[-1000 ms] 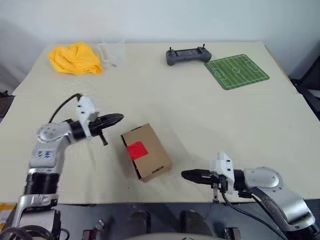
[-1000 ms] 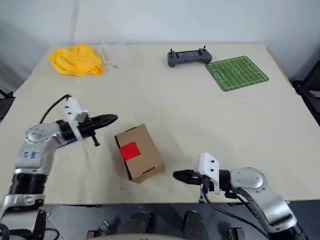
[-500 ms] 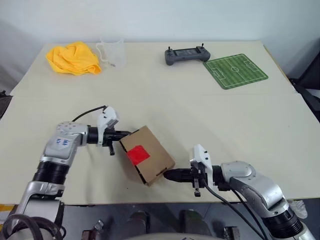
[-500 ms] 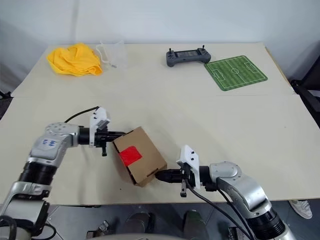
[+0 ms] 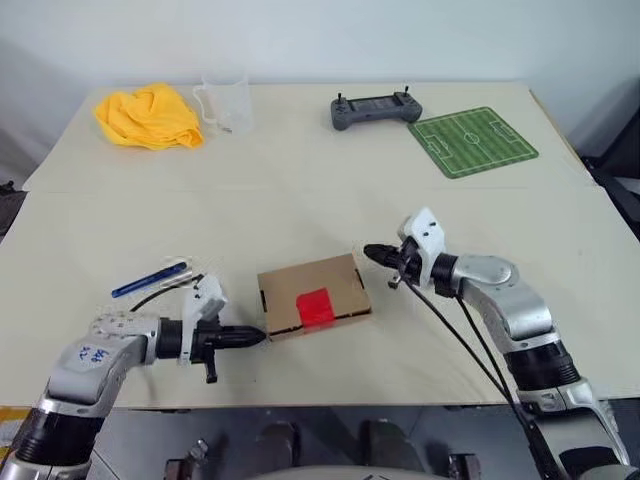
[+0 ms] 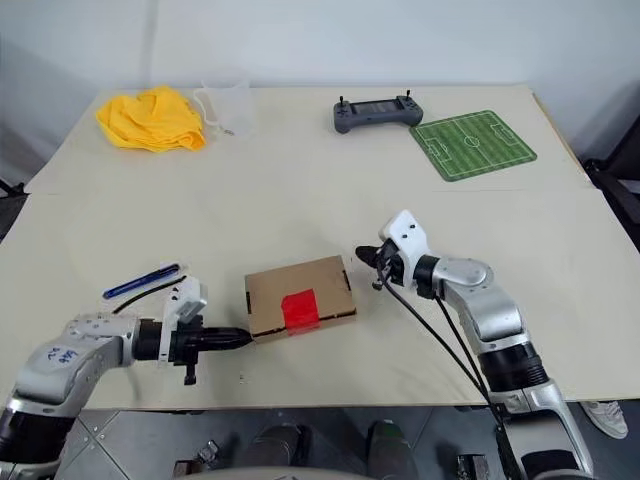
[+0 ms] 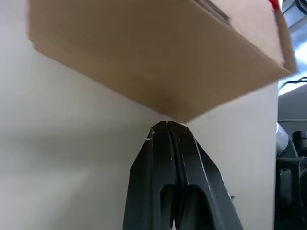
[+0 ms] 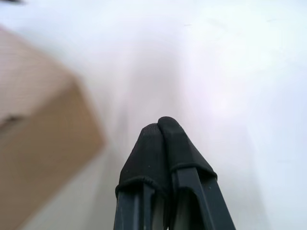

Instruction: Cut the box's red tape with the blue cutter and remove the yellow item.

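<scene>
- Left eye view: the box (image 5: 314, 296) lies flat on the worktop (image 5: 300, 190), near its front edge, red tape (image 5: 315, 307) on the top face by the near edge. Left claw (image 5: 258, 338) clenched, empty, tip at the box's near left corner. Right claw (image 5: 371, 253) clenched, empty, just off the box's far right corner
- Right eye view: blue cutter (image 6: 141, 281) lies on the worktop to the left of the box, behind the left arm, apart from both claws. Yellow cloth (image 6: 150, 118), clear cup (image 6: 224, 104), grey controller (image 6: 376, 114) and green mat (image 6: 472, 145) sit along the far side, well apart from the box. Yellow item not seen; judged to be inside the box
- Left wrist view: clenched fingers (image 7: 175, 158) touch, or all but touch, a cardboard corner; a sliver of red at the far edge of the box
- Right wrist view: clenched fingers (image 8: 163, 143) point over bare worktop, box to one side, not touching
- Step in hand (judged): squaring up the box; tape uncut, cutter untouched
- Next move calls for: both claws to close in on the box from either side and press it between them
</scene>
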